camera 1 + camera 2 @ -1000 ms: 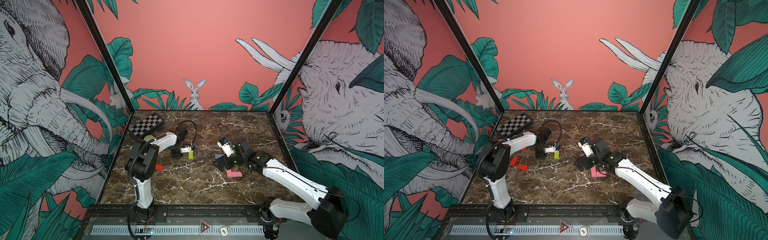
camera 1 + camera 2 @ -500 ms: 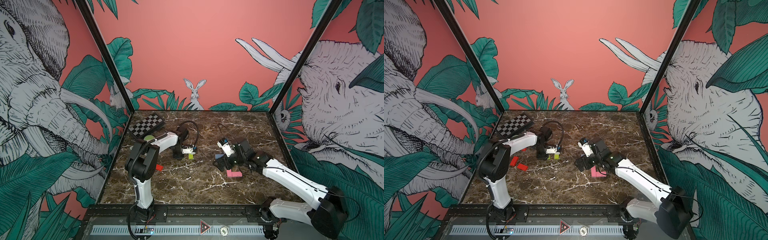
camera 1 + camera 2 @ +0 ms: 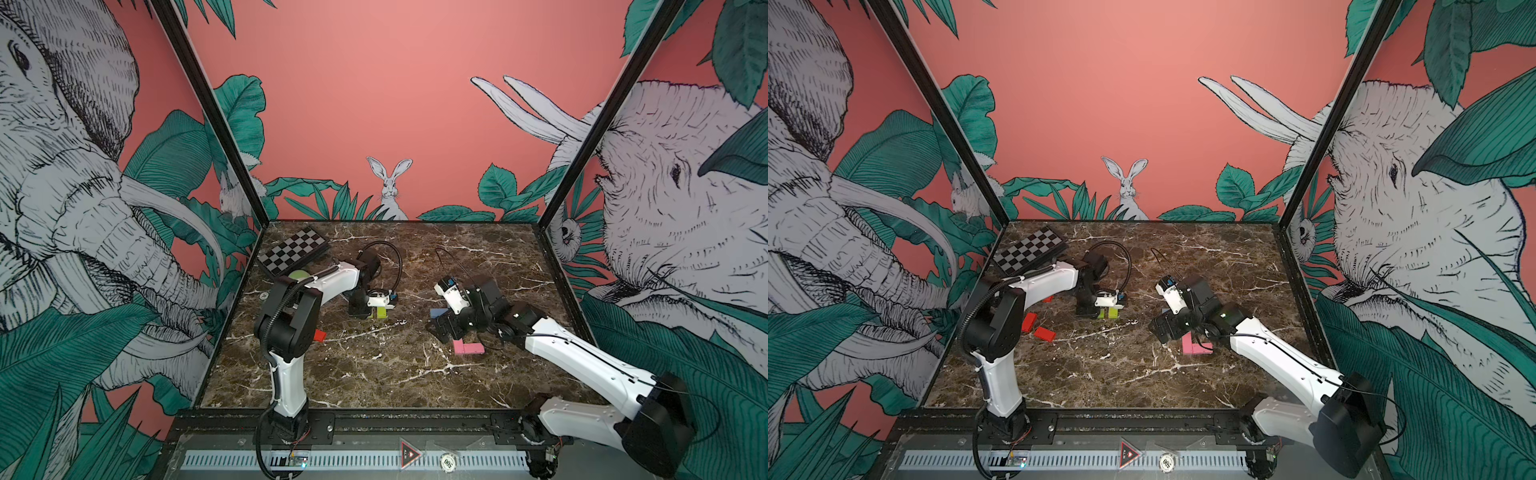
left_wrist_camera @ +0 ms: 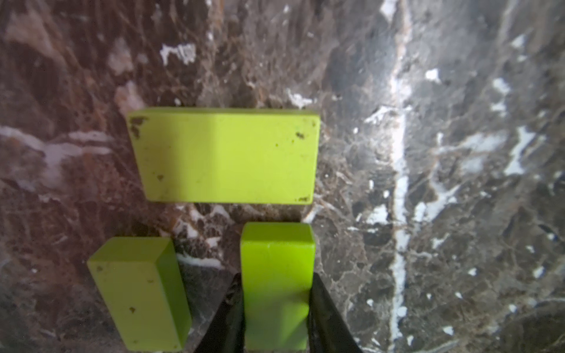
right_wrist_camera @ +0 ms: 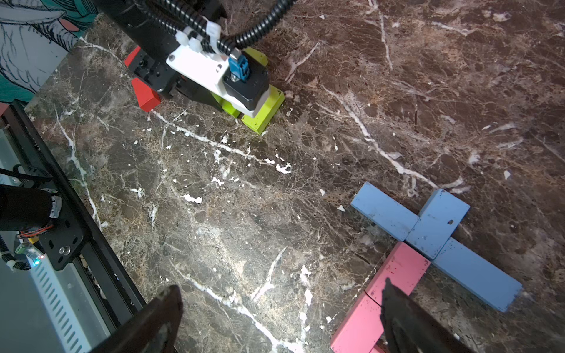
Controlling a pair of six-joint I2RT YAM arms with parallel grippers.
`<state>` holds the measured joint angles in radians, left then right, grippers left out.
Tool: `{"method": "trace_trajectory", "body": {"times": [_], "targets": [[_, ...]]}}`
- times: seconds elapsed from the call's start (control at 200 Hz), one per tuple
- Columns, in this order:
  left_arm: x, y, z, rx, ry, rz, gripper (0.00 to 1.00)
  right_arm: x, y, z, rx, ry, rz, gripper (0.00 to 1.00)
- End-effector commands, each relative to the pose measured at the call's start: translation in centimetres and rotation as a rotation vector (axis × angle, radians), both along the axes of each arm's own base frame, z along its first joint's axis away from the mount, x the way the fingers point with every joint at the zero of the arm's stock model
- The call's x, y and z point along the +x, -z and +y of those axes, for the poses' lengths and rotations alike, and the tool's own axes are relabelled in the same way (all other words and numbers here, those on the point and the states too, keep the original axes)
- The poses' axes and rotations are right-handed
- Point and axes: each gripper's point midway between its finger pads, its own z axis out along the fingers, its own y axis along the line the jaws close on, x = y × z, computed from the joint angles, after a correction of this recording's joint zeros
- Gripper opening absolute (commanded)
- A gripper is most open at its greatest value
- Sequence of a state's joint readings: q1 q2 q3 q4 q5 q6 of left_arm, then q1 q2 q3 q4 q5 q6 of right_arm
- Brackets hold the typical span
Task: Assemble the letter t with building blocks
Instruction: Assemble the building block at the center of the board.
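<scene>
My left gripper (image 4: 276, 308) is shut on a lime green block (image 4: 276, 275), held upright close to the marble. Just ahead of it lies a wider flat green block (image 4: 224, 154), and a third green block (image 4: 139, 293) lies beside it. In both top views the left gripper (image 3: 376, 308) hangs over this green group (image 3: 1109, 312). My right gripper (image 5: 279, 314) is open and empty. Light blue blocks (image 5: 434, 226) form a crossbar with a pink block (image 5: 397, 269) running from its middle; a second pink block (image 5: 357, 327) continues the line. One right fingertip (image 5: 397, 308) overlaps the pink.
Red blocks (image 3: 1038, 328) lie by the left arm's base link. The chequered board (image 3: 293, 249) and a green-topped button (image 3: 299, 274) sit at the back left. Patterned walls close three sides, and a black rail (image 3: 374, 419) runs along the front.
The left gripper has moved slightly sideways with the green block still in it. The right arm has not moved.
</scene>
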<state>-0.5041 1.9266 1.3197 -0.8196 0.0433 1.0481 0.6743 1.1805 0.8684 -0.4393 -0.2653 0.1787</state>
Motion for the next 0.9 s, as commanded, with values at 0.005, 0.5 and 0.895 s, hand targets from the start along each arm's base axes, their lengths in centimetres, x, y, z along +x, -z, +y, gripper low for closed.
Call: {"method": "trace_trajectory", "body": {"times": [0.005,0.5,0.895], "targets": [[-0.54,0.23,-0.39,0.002,0.037,0.034,0.26,-0.22,0.77,-0.47,-0.022,0.004,0.006,0.99],[-0.19,0.39,-0.65,0.012,0.044,0.031,0.30,-0.45,1.07,-0.87,-0.033,0.009,0.005,0.99],[-0.42,0.80,-0.78,0.019,0.058,0.041,0.34,-0.49,1.16,-1.07,-0.041,0.014,0.006,0.99]]}}
